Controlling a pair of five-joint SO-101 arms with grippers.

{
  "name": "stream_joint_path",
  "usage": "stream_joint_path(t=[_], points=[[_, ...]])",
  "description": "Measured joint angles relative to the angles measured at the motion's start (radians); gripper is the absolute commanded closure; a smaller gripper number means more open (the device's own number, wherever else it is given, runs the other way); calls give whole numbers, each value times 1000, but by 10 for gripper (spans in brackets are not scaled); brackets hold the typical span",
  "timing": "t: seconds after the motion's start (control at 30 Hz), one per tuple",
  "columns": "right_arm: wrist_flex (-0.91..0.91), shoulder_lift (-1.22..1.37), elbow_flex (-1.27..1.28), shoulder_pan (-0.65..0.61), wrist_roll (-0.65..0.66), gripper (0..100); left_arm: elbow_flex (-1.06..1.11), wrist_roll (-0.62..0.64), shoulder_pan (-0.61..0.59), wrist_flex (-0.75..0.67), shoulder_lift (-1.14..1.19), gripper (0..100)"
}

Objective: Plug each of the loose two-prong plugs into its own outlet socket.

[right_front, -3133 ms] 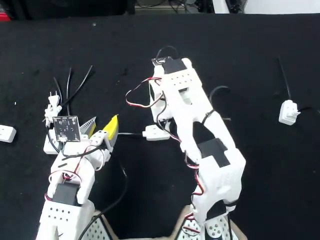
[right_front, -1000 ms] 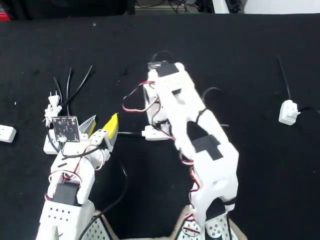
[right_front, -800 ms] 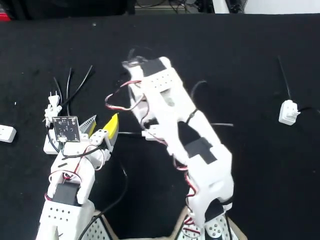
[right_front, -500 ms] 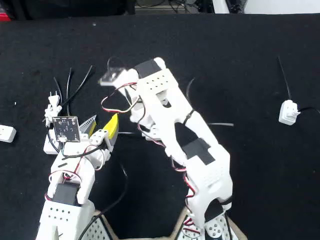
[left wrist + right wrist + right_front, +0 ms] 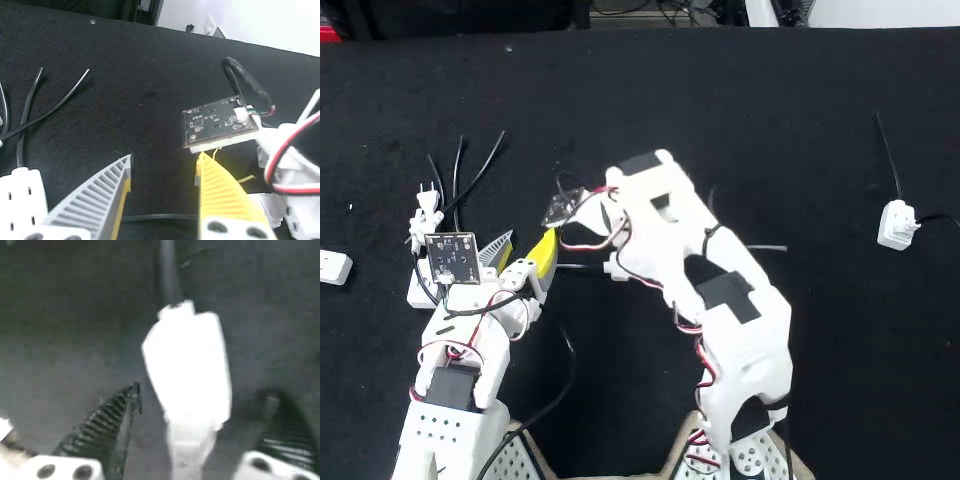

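Observation:
My left gripper (image 5: 530, 237) stands open at the table's left, its grey and yellow fingers spread over bare cloth (image 5: 162, 162). A white socket block (image 5: 20, 192) lies beside the grey finger. A loose white two-prong plug (image 5: 423, 200) lies beyond it, among black cables. The right arm (image 5: 660, 230) leans over the middle. Under it my right gripper (image 5: 202, 390) is open, dark fingers on either side of a white socket block (image 5: 190, 365) on a black cable (image 5: 167, 270). An end of that block (image 5: 617, 267) peeks out in the high view.
Another white socket block (image 5: 332, 266) lies at the far left edge. At the far right sits a white plug and socket (image 5: 897, 225) with a cable. The right arm's camera board (image 5: 220, 122) hangs close beyond my left yellow finger. Loose black cable ends (image 5: 470, 170) lie at the back left.
The right arm swung its wrist to the left, then drew back and down over the white block in the middle. The left arm has kept still.

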Motion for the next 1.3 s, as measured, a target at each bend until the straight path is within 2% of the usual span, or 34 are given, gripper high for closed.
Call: stream_joint_path(t=[0.03,0.07,0.13,0.2,0.4,0.5,0.63,0.7,0.83,1.07,1.3], points=[[-38,0,15,0,0,988,0,0,0,0,0,787],[-66,-2,21,6,-2,949,0,0,0,0,0,787],[-106,-3,20,12,-48,994,0,0,0,0,0,787],[-107,-3,8,29,-112,989,0,0,0,0,0,787],[15,-48,-94,120,-265,988,0,0,0,0,0,787],[95,-106,-169,206,-414,988,0,0,0,0,0,787],[160,-143,-295,396,-651,987,0,0,0,0,0,787],[170,-144,-351,494,-727,987,0,0,0,0,0,787],[176,-132,-462,649,-763,988,0,0,0,0,0,787],[176,83,-609,789,-775,988,0,0,0,0,0,787],[176,325,-859,815,-775,988,0,0,0,0,0,787]])
